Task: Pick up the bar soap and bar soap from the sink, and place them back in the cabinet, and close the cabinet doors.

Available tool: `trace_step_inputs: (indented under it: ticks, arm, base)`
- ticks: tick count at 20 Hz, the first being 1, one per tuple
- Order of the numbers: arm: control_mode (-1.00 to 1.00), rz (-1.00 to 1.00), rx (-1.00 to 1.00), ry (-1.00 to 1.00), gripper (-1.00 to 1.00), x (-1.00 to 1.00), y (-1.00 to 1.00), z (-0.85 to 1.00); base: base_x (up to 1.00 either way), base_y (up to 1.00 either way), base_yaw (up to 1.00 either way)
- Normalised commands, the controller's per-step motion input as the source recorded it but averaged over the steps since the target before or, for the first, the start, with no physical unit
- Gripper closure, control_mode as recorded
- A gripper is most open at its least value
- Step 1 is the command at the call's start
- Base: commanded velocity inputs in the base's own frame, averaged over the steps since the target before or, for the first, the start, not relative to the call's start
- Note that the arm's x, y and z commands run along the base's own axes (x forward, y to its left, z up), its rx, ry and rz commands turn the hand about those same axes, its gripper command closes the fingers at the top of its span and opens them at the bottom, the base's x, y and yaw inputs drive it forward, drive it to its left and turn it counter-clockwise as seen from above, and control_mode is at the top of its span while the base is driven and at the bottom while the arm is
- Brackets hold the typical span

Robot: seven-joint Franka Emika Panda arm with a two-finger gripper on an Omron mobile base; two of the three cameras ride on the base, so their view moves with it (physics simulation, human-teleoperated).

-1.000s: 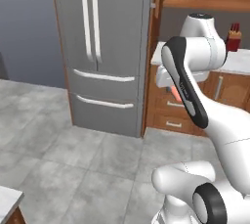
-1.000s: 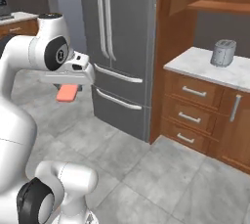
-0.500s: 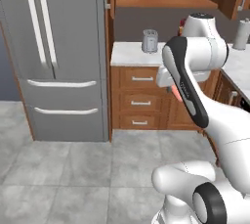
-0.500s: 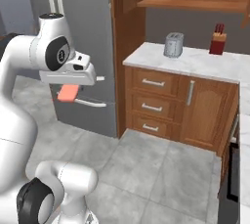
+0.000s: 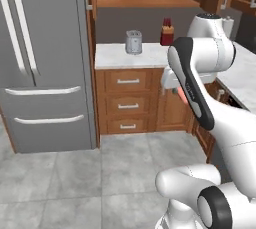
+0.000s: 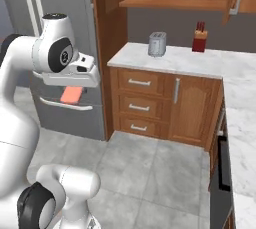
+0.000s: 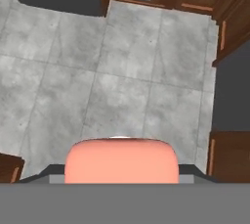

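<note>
No text, label, brand, number or sign can be read on anything in these pictures.

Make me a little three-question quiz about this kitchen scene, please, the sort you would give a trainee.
1. True or false: the gripper holds a pink bar soap.
2. What stands on the counter beside the toaster?
A. a kettle
B. a red knife block
C. a bowl
3. Fill in: in the hand view, below the soap lies the grey tiled ____.

Key: 1 true; 2 B; 3 floor.
</note>
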Motion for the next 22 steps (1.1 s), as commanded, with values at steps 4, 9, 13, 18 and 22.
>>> trace_step_inputs:
  ticks: [4, 9, 13, 18, 22]
  arm:
    - [1.00, 0.00, 0.00, 0.00, 1.00, 0.00, 0.00, 0.00]
    - [1.00, 0.00, 0.00, 0.00, 1.00, 0.00, 0.00, 0.00]
    - [1.00, 0.00, 0.00, 0.00, 1.00, 0.00, 0.00, 0.00]
    - [1.00, 0.00, 0.00, 0.00, 1.00, 0.00, 0.00, 0.00]
    - [1.00, 0.00, 0.00, 0.00, 1.00, 0.00, 0.00, 0.00]
  base:
    - [0.28, 0.00, -0.31]
    - [0.35, 0.00, -0.29]
    - [0.38, 0.00, -0.15]
    - [0.60, 0.00, -0.07]
    - [0.74, -0.04, 0.00]
